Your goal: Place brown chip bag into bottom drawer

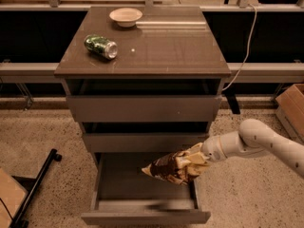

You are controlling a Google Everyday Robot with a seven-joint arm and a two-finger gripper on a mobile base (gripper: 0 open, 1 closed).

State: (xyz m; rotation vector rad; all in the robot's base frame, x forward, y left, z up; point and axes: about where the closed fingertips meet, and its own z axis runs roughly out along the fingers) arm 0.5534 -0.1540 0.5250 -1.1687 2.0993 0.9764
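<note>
Gripping the brown chip bag [164, 167] by its right end, the gripper [195, 159] sits over the right side of the open bottom drawer [145, 217], jaws clenched on the bag. Bag hangs tilted over the drawer box, tip pointing left. Green can [100, 46] and bowl [126, 16] sit well apart on the cabinet top [166, 46].
</note>
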